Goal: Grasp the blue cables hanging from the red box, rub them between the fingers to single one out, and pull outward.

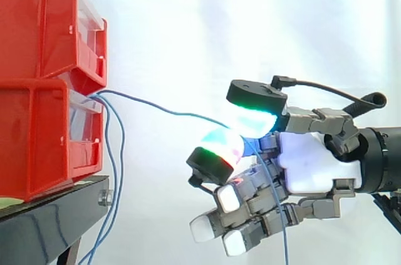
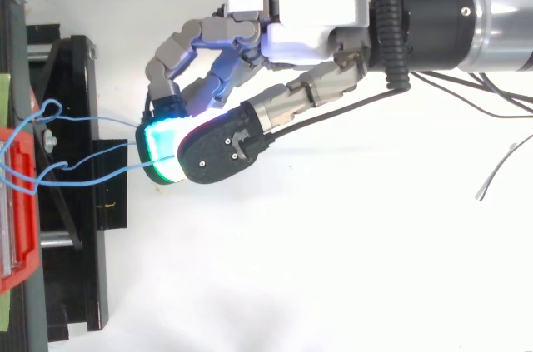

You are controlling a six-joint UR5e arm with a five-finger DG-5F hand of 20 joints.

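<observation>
Two stacked red bins (image 1: 37, 140) stand at the left on a black stand (image 1: 50, 215). Thin blue cables come out of the lower bin's front. One blue cable (image 1: 169, 111) runs rightward in a shallow arc to my hand (image 1: 310, 165), where it is pinched between two glowing fingertips (image 1: 254, 118); its free end hangs down past the palm. Two other blue strands (image 1: 118, 171) hang down beside the stand. In the top view my hand (image 2: 316, 11) reaches left, and three blue strands (image 2: 100, 121) stretch from the red bin (image 2: 21, 210) toward the green-lit pads (image 2: 158, 140).
The black stand (image 2: 75, 202) juts out under the bins toward my hand. A white curtain is behind everything. Loose dark wires (image 2: 500, 169) lie at the right of the top view. White open floor lies below my hand in the top view.
</observation>
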